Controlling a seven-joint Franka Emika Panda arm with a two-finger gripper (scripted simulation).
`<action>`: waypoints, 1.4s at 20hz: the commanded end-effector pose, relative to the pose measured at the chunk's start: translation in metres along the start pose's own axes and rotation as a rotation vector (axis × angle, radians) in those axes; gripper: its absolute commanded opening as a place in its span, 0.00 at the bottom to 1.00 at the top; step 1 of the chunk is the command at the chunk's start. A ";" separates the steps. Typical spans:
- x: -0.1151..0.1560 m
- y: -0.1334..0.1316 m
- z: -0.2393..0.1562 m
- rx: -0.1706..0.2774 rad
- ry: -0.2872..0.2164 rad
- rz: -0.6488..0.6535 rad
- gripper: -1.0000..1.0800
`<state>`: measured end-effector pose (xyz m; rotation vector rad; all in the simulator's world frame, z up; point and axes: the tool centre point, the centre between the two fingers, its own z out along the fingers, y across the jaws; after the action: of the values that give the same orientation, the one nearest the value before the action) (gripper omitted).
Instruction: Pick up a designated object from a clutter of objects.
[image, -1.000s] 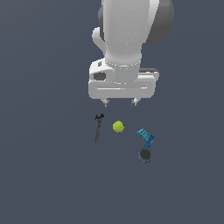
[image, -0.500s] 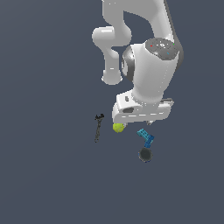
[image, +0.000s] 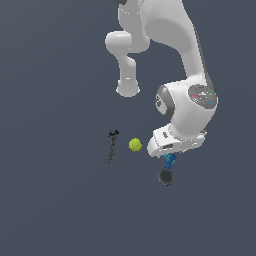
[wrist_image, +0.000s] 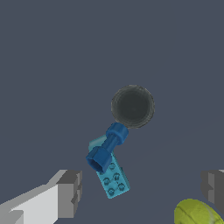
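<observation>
The designated object, a small dark royal-blue elongated piece, lies partly over the teal studded brick, one end close to the dark grey round disc. My gripper is open, its fingers set wide apart on the brick's side of the piece and holding nothing. In the exterior view the hand covers most of the blue pieces, with the disc just beyond. The rest of the clutter of objects is a yellow-green ball and a black adjustable wrench.
All items rest on a plain dark grey surface. The ball sits close beside one finger. The wrench lies further toward the exterior view's left, apart from the other things. The white arm rises above the cluster.
The hand has dropped lower and shifted toward the exterior view's right, from above the ball to over the blue pieces. The objects have not moved.
</observation>
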<state>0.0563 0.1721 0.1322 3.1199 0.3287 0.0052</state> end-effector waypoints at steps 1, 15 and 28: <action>0.001 -0.011 0.013 0.002 0.000 -0.014 0.96; 0.000 -0.023 0.041 0.005 -0.004 -0.030 0.96; 0.001 -0.024 0.079 0.005 -0.003 -0.031 0.00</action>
<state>0.0516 0.1956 0.0540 3.1189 0.3782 -0.0012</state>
